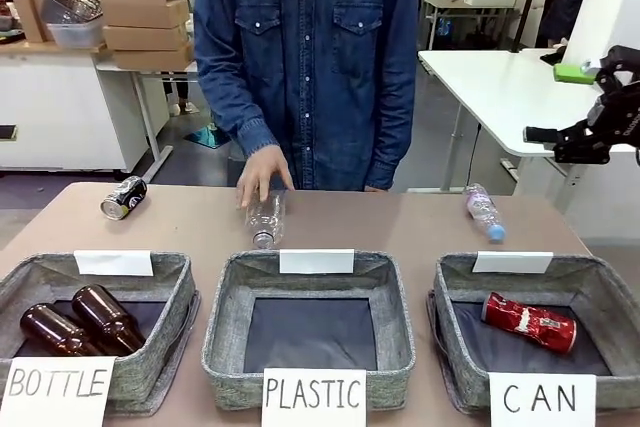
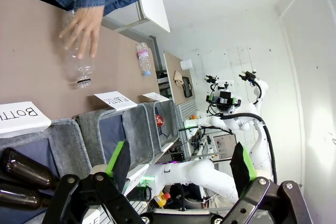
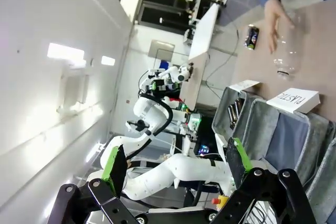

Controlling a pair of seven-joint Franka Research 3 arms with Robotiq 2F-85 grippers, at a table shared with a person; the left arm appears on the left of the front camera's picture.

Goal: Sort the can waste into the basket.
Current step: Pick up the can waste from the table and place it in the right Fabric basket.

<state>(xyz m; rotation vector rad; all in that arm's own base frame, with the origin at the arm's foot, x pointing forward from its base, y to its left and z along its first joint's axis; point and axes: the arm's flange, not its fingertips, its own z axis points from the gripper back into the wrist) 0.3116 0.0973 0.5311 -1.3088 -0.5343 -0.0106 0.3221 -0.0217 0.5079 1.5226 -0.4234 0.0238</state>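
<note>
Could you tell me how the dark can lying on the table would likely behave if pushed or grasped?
The dark can lies on its side on the flat table, so a nudge would probably roll it. It looks small and thin-walled, like the dented red can in the basket, so likely light and crushable.

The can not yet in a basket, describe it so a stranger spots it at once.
On the brown table, find the far left corner, behind the basket lettered BOTTLE. The dark can lies there on its side, silver end showing; its loose neighbours are clear plastic bottles.
</note>
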